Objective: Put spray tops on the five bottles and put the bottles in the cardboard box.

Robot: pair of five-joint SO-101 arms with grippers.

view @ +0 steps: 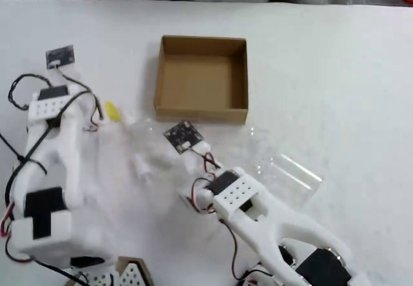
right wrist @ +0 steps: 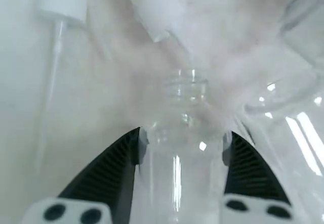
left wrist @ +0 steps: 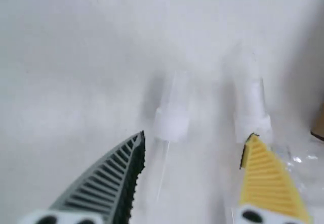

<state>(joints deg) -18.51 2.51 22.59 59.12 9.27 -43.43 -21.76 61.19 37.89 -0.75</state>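
- Two fingers, one grey ribbed finger (left wrist: 111, 178) and one yellow ribbed finger (left wrist: 268, 178), make up the left gripper (left wrist: 196, 135). They are spread wide and grip nothing, low over the white table (view: 322, 53) toward its left edge.
- Between them lies a white plastic spray top (left wrist: 171, 124) with a thin clear dip tube. A second white spray top (left wrist: 251, 110) lies just beside the yellow finger.
- Mid-table, nearer the far edge, stands the brown cardboard box (view: 201, 113), open upward. No bottle lies in it.
- Toward the near edge, the right gripper (right wrist: 186, 132) has its black fingers (right wrist: 109, 178) pinching a clear plastic bottle (right wrist: 177, 173) at the shoulder. The threaded neck is bare and points toward the spray tops.
- Loose clear bottles (view: 287, 173) lie just beside the right arm, on its right-edge side.
- Step in hand, as judged: fitting a top to the held bottle.
  - The left gripper should close on the top's collar, never on the tube.
  - It should feed the tube straight down the neck.
  - It should seat the collar square on the threads before turning.
  - The right gripper should hold firm but not crush the thin wall.
- Hard to make out:
  - White tops on white cloth are faint from above.
  - The clear bottles overlap, so they cannot be counted.
  - The held bottle's base is cut off.
  - Whether the second top touches the yellow finger cannot be told.
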